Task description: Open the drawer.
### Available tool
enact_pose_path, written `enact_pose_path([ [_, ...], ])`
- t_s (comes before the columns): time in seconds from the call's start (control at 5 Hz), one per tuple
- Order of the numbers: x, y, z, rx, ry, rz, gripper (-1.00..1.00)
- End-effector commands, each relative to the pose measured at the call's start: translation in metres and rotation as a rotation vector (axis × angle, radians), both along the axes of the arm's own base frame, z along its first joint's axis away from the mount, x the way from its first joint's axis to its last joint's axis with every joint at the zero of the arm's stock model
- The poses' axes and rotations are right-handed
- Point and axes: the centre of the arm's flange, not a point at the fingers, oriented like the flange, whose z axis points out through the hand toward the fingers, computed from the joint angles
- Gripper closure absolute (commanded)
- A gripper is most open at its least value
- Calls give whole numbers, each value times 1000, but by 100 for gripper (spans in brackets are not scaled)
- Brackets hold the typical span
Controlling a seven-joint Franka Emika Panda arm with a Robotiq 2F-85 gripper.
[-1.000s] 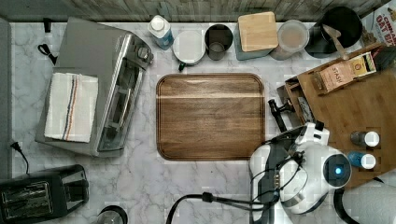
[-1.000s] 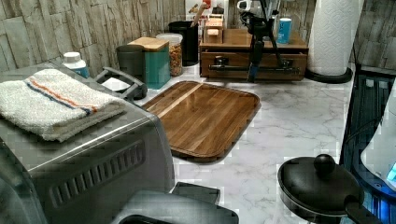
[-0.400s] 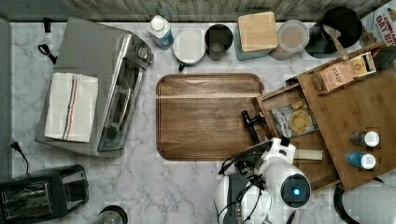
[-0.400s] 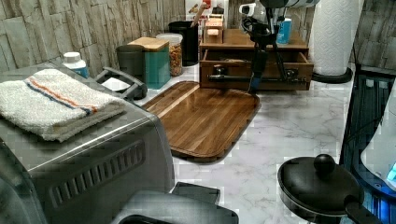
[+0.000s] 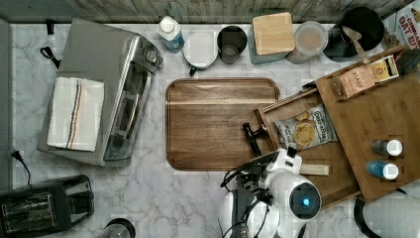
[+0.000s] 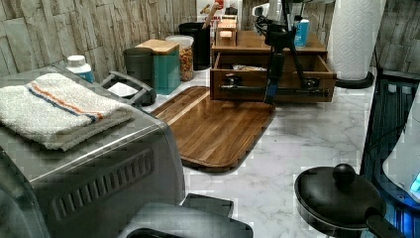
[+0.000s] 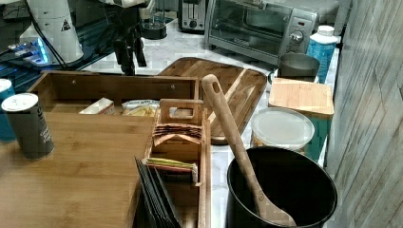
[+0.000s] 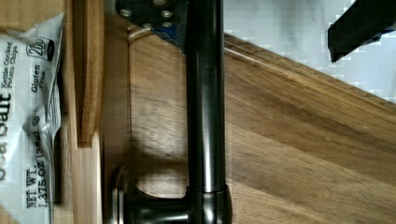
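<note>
Drawer [image 5: 317,148] stands pulled out; our pincer [image 6: 271,74] straddles its bar handle [image 6: 275,90], fingers spread, gripping nothing; dragging sideways risks scraping the tray [image 5: 218,124].

Drawer [image 5: 297,130] farther out than before.

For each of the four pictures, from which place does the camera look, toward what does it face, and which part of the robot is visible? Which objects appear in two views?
Top view: overhead, facing down on the counter; the arm's white wrist sits by the open drawer.
Left view: low beside the toaster oven, facing the drawer front; the gripper hangs at the handle.
Right view: behind the bamboo top panel, facing the oven; the arm stands beyond the drawer.
Wrist view: on the arm, looking down at the handle; dark fingers show.
Shared: the wooden tray and the chip bag.
</note>
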Motion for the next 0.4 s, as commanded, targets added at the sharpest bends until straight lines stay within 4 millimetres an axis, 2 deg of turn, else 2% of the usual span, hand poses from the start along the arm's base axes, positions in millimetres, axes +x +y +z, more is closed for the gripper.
enact_pose_path([
  [0.2, -60, 149, -26, 35, 115, 78, -100],
  [0.4, -66, 161, -25, 20, 75, 73, -100],
])
